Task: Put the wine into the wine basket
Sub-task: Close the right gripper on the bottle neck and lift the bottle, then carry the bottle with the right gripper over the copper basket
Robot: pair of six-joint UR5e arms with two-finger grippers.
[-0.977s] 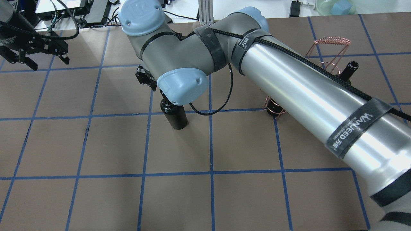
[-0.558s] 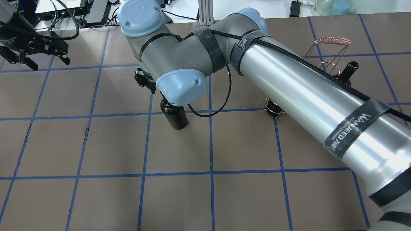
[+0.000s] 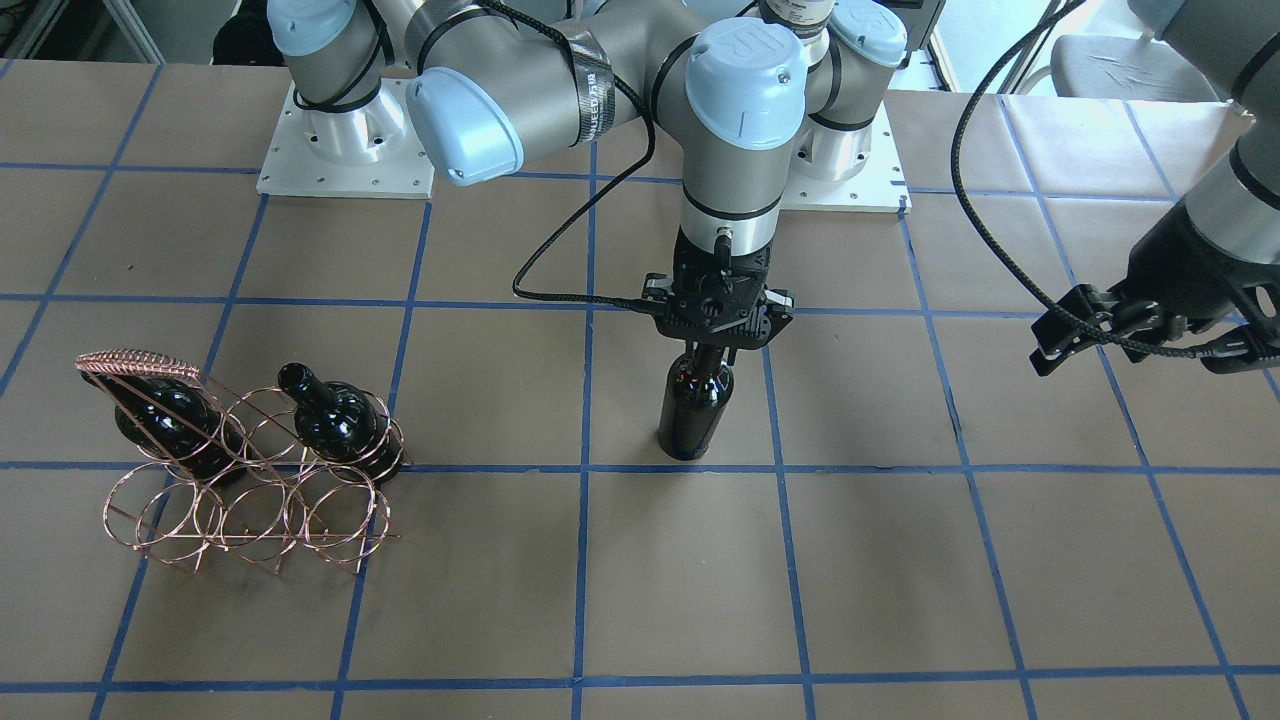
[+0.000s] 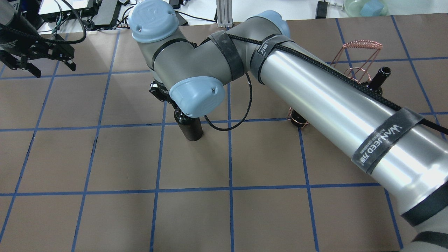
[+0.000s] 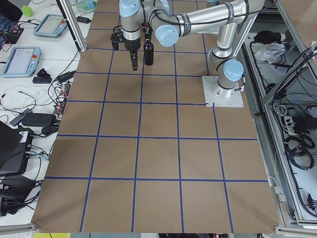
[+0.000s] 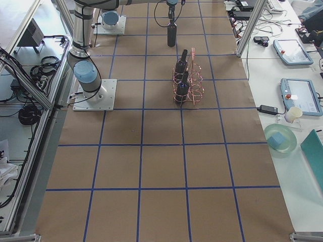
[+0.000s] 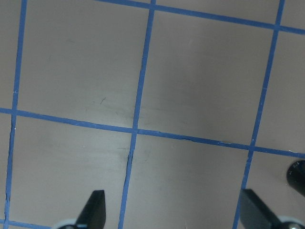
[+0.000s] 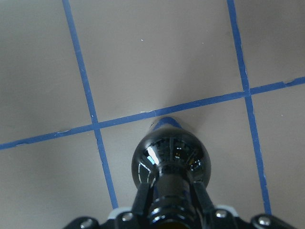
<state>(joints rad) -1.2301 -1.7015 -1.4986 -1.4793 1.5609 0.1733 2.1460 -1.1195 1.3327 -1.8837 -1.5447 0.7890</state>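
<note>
A glossy black wine bottle (image 3: 694,405) stands upright near the table's middle, its base by a blue tape line; it also shows in the overhead view (image 4: 190,127). My right gripper (image 3: 715,328) is shut on its neck from above; in the right wrist view (image 8: 171,200) both fingers press the neck. The copper wire wine basket (image 3: 250,505) stands at the front-facing view's left and holds two more black bottles (image 3: 170,420) (image 3: 335,420). My left gripper (image 4: 52,68) is open and empty, far from both; its fingertips (image 7: 95,210) stand wide apart over bare table.
The table is brown paper with a blue tape grid (image 4: 229,190). My right arm's long link (image 4: 332,101) crosses over the basket's side in the overhead view. Two arm base plates (image 3: 340,140) sit at the robot's edge. Cables and devices lie beyond the far edge (image 4: 70,10).
My right wrist has shifted slightly, and the gripped bottle's base has moved a little to the left in the overhead view. The left arm has not moved.
</note>
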